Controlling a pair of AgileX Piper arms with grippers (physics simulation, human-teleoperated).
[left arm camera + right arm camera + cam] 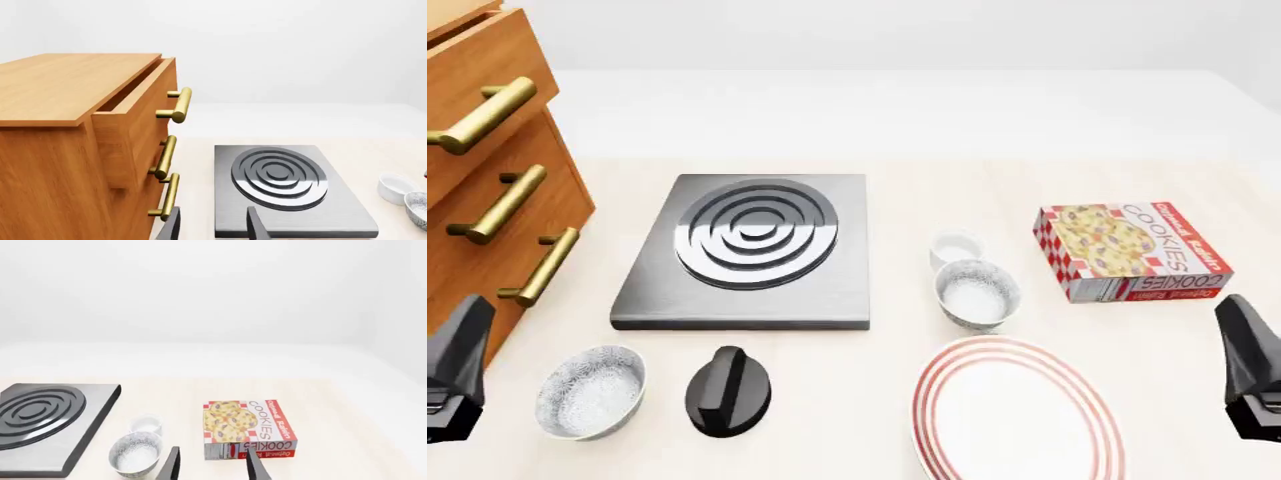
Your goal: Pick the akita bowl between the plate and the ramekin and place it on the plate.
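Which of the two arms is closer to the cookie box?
The right gripper. It sits at the table's near right, just in front of the cookie box. The left gripper is far across, by the drawers.

Akita bowl (976,294) grey-speckled; plate (1018,412) white (red rings).

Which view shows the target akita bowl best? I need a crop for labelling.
The front view: the akita bowl appears whole, between ramekin and plate. The right wrist view also shows it whole, lower; the left wrist view only catches its edge.
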